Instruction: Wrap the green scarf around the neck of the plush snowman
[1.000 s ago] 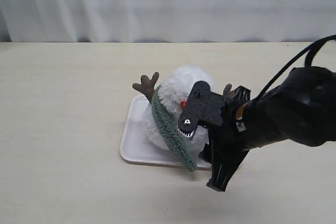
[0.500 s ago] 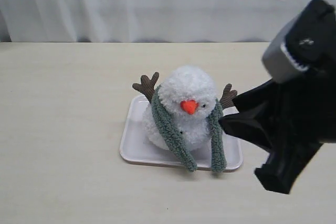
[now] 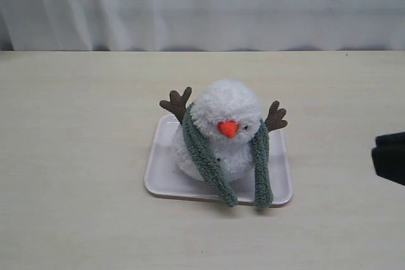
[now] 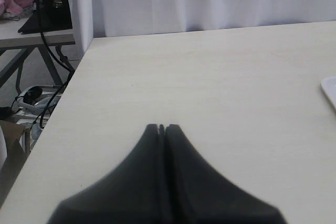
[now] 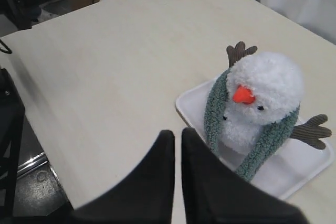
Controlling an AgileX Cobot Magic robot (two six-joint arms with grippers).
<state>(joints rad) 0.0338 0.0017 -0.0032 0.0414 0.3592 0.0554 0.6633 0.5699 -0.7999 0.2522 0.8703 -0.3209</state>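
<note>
The plush snowman (image 3: 226,113) sits upright on a white tray (image 3: 158,178). The green scarf (image 3: 205,159) lies around the snowman's neck, both ends hanging down its front; the other end (image 3: 261,169) reaches the tray's front rim. The right wrist view shows the snowman (image 5: 270,85), the scarf (image 5: 215,109) and my right gripper (image 5: 177,132), which is shut and empty, apart from the tray. Only a black part of my right arm (image 3: 389,156) shows at the exterior view's right edge. My left gripper (image 4: 161,127) is shut and empty over bare table.
The pale wooden table (image 3: 76,156) spreads around the tray, with a white curtain (image 3: 202,4) behind it. In the left wrist view a corner of the tray (image 4: 331,90) shows at the frame edge. Table edges and floor clutter (image 5: 31,166) appear beyond.
My right arm has pulled back from in front of the snowman to the right edge and its gripper has shut. The scarf's right end now hangs free on the snowman.
</note>
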